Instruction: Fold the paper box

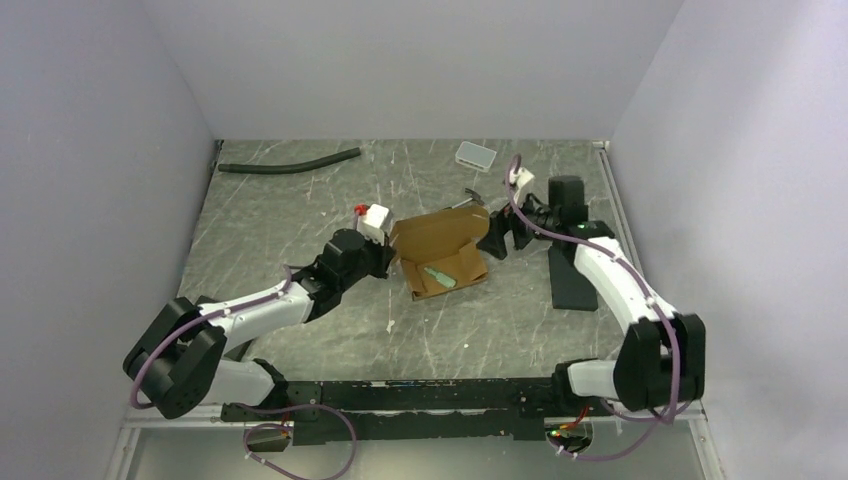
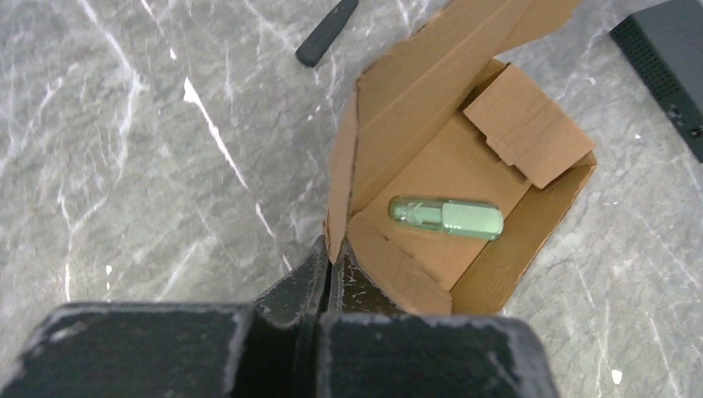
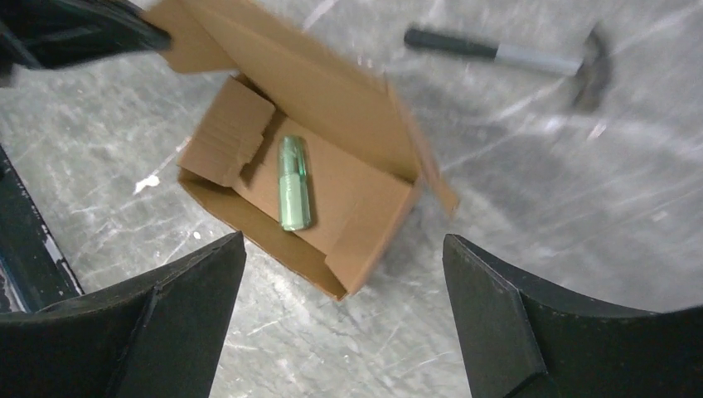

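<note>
The paper box (image 1: 440, 252) is a brown cardboard carton standing open on the table's middle, lid flap raised. A pale green cylinder (image 2: 446, 217) lies inside it, also in the right wrist view (image 3: 293, 184). My left gripper (image 2: 333, 259) is shut on the box's near left wall edge (image 2: 341, 191). In the top view it sits at the box's left side (image 1: 388, 255). My right gripper (image 3: 344, 274) is open and empty, just off the box's right corner (image 3: 348, 257), not touching it. In the top view it is right of the box (image 1: 497, 240).
A hammer (image 3: 514, 56) lies beyond the box. A flat black slab (image 1: 572, 278) lies under the right arm. A small white-grey tray (image 1: 475, 155) sits at the back. A dark hose (image 1: 290, 163) lies at the back left.
</note>
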